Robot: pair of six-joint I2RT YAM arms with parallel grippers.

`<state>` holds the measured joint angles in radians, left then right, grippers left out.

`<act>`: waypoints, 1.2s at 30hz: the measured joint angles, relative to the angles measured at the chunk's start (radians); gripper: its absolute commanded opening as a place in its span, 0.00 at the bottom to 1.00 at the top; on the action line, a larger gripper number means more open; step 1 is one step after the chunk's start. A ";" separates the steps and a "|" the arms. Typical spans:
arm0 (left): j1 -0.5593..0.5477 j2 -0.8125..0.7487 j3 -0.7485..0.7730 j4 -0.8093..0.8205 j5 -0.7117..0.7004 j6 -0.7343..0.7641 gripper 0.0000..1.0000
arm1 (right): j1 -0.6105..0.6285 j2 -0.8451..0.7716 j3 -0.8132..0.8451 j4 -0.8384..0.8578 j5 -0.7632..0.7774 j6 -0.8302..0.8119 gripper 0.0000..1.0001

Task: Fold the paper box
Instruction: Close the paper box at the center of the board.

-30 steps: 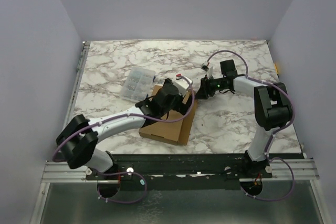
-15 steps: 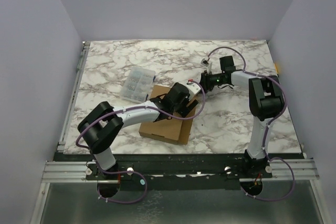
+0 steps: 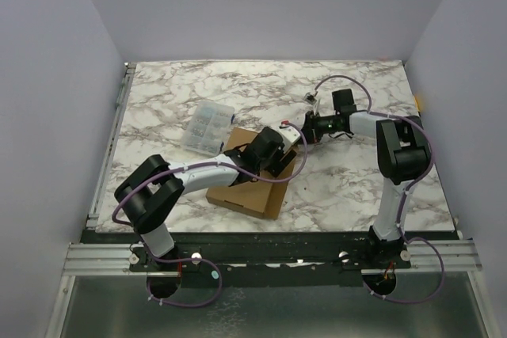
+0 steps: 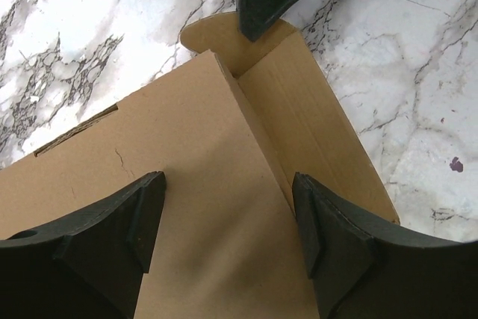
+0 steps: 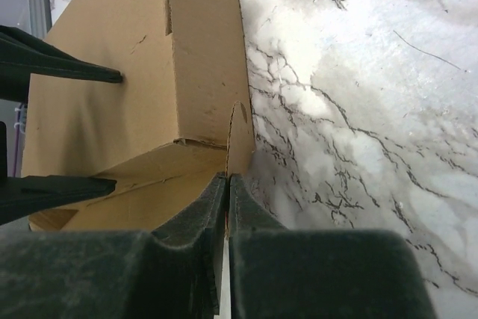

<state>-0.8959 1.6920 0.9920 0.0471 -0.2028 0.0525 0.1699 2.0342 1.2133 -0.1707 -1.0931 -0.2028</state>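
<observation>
Step in hand: closing up an end of the paper box. It lies flat on the worktop, just beside the clear compartment case, on that case's near-right side. The right tool is pinched narrow on a thin side flap at the box end farthest from the case. The left tool hangs over the lid with its jaws wide, gripping nothing. I cannot tell whether its fingers bear on the board. Judgement: next, turn the flap inward along its crease and tuck it into the corner gap while the left tool steadies the lid. The risk is the light box sliding or the flap buckling. Contents: the box interior is hidden under the lid. The case holds small pale items, too small to identify.
</observation>
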 measured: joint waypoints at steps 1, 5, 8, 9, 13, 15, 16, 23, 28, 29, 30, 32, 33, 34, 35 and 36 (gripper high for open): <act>0.000 -0.010 -0.014 0.010 0.001 -0.002 0.75 | 0.000 -0.007 -0.006 0.005 0.001 -0.004 0.04; 0.000 -0.042 -0.058 0.034 0.005 -0.011 0.74 | 0.000 -0.035 -0.051 0.026 0.003 -0.016 0.01; 0.000 -0.056 -0.082 0.051 0.012 -0.023 0.74 | 0.000 -0.055 -0.083 0.036 0.003 -0.025 0.01; 0.000 -0.058 -0.087 0.063 0.016 -0.031 0.74 | 0.000 -0.059 -0.087 0.038 0.003 -0.027 0.01; 0.000 -0.066 -0.098 0.075 0.029 -0.042 0.74 | 0.000 -0.063 -0.092 0.039 0.002 -0.026 0.08; 0.000 -0.067 -0.101 0.081 0.039 -0.044 0.74 | 0.000 -0.063 -0.089 0.035 0.002 -0.024 0.14; 0.001 -0.067 -0.101 0.084 0.042 -0.045 0.74 | 0.000 -0.059 -0.084 0.032 0.000 -0.019 0.17; 0.006 -0.068 -0.110 0.100 0.058 -0.046 0.74 | 0.001 -0.031 -0.018 0.026 -0.001 0.000 0.16; 0.006 -0.071 -0.119 0.113 0.061 -0.046 0.74 | 0.006 -0.008 -0.004 0.010 -0.001 0.002 0.13; 0.006 -0.071 -0.120 0.115 0.061 -0.046 0.74 | 0.007 -0.005 -0.004 0.003 -0.001 0.001 0.13; 0.006 -0.071 -0.122 0.117 0.061 -0.047 0.74 | 0.007 -0.002 -0.004 -0.003 -0.001 0.000 0.13; 0.006 -0.071 -0.124 0.122 0.062 -0.047 0.74 | 0.008 0.000 -0.004 -0.012 -0.001 -0.002 0.10; 0.006 -0.071 -0.124 0.123 0.063 -0.047 0.74 | 0.008 0.000 -0.004 -0.014 -0.002 -0.004 0.08; 0.006 -0.071 -0.124 0.124 0.063 -0.047 0.74 | 0.008 0.000 -0.004 -0.014 -0.004 -0.006 0.05; 0.006 -0.071 -0.124 0.124 0.063 -0.047 0.74 | 0.008 0.000 -0.004 -0.014 -0.006 -0.008 0.03; 0.006 -0.071 -0.124 0.124 0.064 -0.048 0.74 | 0.008 0.000 -0.005 -0.015 -0.009 -0.010 0.01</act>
<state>-0.8902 1.6211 0.8677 0.1711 -0.1390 0.0048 0.1776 2.0346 1.2087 -0.1856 -1.1019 -0.2123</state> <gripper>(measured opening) 0.743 0.064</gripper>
